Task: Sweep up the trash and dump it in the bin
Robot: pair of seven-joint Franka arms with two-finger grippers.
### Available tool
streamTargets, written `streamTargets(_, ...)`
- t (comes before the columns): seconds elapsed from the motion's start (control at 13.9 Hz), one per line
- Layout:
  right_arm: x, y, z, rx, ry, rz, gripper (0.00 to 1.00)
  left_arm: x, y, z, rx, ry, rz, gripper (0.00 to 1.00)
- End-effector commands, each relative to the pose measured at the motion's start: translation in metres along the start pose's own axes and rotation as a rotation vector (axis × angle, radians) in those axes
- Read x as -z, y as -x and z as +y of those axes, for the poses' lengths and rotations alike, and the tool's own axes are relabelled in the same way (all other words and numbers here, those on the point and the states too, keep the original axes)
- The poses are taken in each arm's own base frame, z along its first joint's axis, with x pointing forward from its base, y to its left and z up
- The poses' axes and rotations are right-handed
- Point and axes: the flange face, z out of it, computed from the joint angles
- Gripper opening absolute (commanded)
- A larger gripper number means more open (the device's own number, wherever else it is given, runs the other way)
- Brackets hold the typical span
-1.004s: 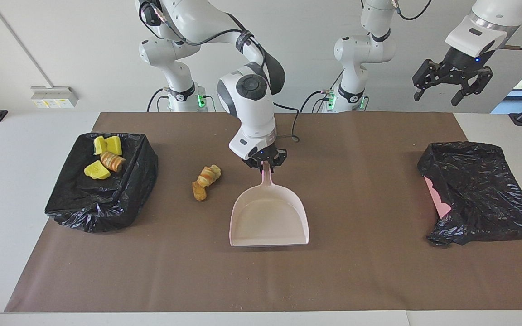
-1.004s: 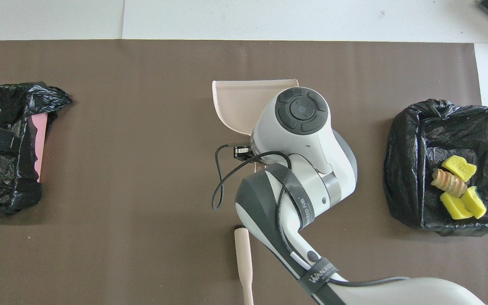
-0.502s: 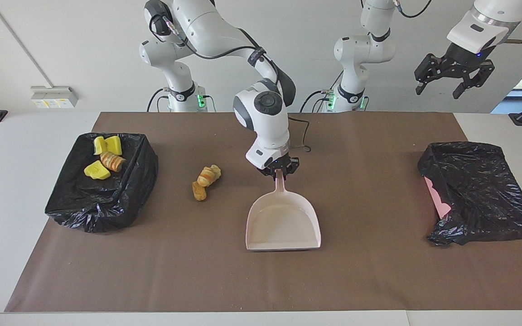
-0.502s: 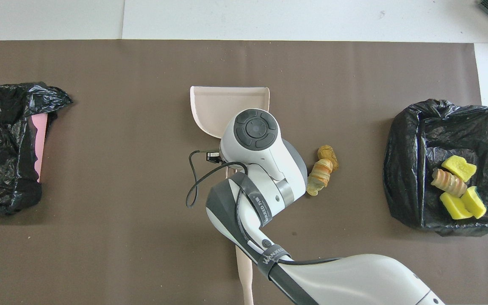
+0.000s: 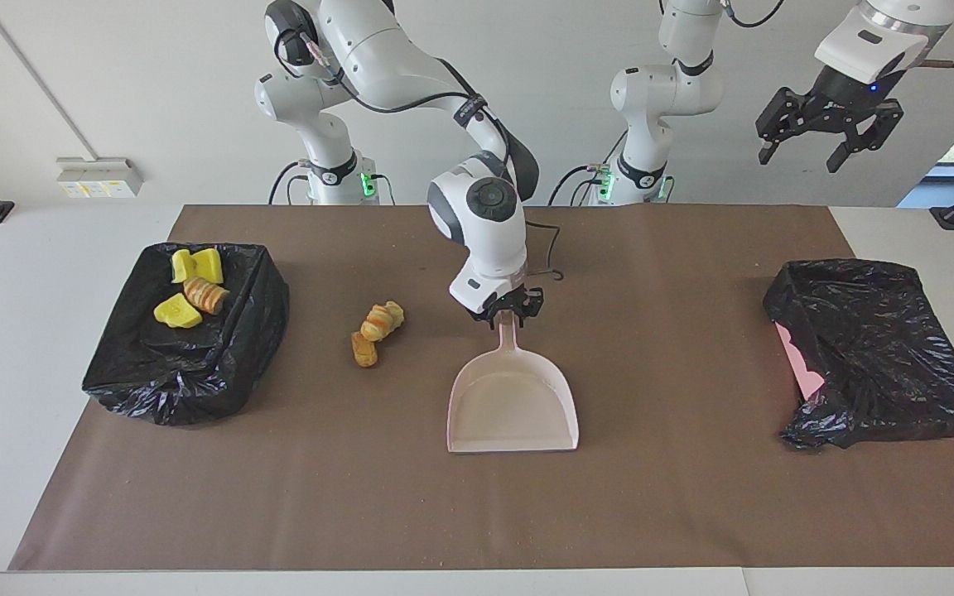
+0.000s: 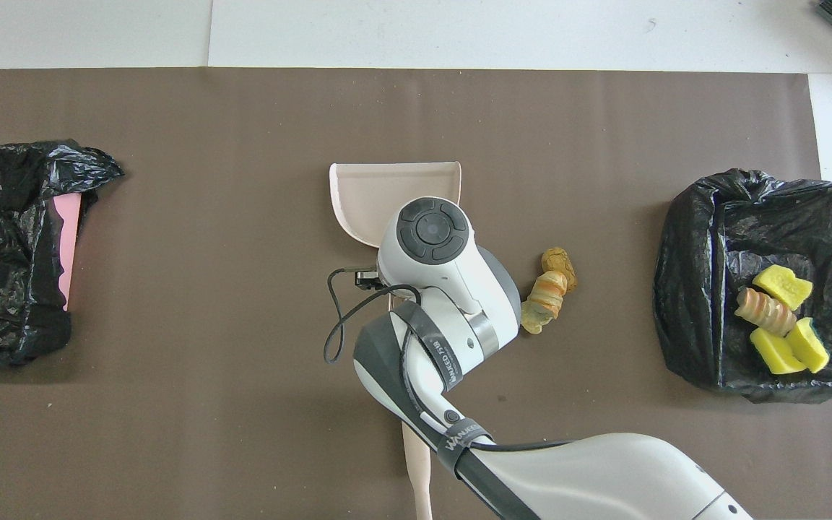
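Tan, bread-like trash (image 5: 376, 331) lies on the mat beside the dustpan (image 5: 513, 404), toward the lined bin (image 5: 187, 331). It looks light and soft, better swept than pinched. Right gripper (image 5: 509, 312) is opening, letting go of the dustpan's handle; left gripper (image 5: 828, 136) waits aloft, fingers spread.

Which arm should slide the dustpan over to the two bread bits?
Right. The right gripper is at the handle of the dustpan, and the bread bits lie beside the dustpan. The left gripper hangs high, away from both.
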Motion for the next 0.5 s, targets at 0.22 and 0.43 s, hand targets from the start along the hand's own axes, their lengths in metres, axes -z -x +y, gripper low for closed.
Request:
streamTargets(0.22,0.107,0.058,0.027,0.025,-0.016,-0.147,1.0,-0.005,0.005,0.007,-0.013,-0.013,0.042,1.0)
streamTargets(0.43,0.142,0.108,0.05,0.054,-0.003,-0.211,1.0,-0.014,0.007,0.016,-0.027,-0.013,0.03,1.0)
